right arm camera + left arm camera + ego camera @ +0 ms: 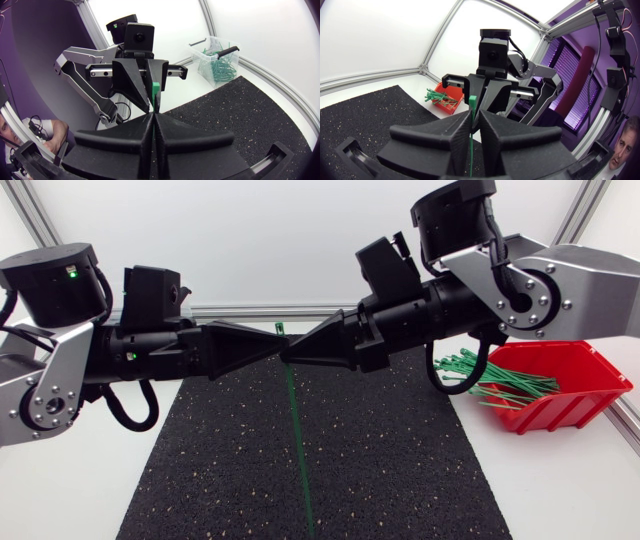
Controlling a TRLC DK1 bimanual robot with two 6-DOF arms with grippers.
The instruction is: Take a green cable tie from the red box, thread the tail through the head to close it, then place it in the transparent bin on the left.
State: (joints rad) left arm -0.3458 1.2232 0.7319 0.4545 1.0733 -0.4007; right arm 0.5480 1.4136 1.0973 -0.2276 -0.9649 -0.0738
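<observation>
A green cable tie (pixel 296 430) hangs down over the black mat, its head (pixel 280 329) uppermost where my two grippers meet tip to tip. In the left wrist view the tie (pixel 471 131) runs through the narrow gap of my left gripper (pixel 471 131), which is shut on it. My right gripper (pixel 151 117) has its fingers pressed together, tips right against the tie (pixel 150 100) just below its head. Whether it pinches the tie I cannot tell. The red box (pixel 570 385) of green ties stands at the right. The transparent bin (pixel 215 62) holds several closed ties.
The black mat (pixel 400 470) covers the middle of the white table, under both grippers. Both arms span the table's width above it. An aluminium frame rail (pixel 250 311) runs along the table's back edge.
</observation>
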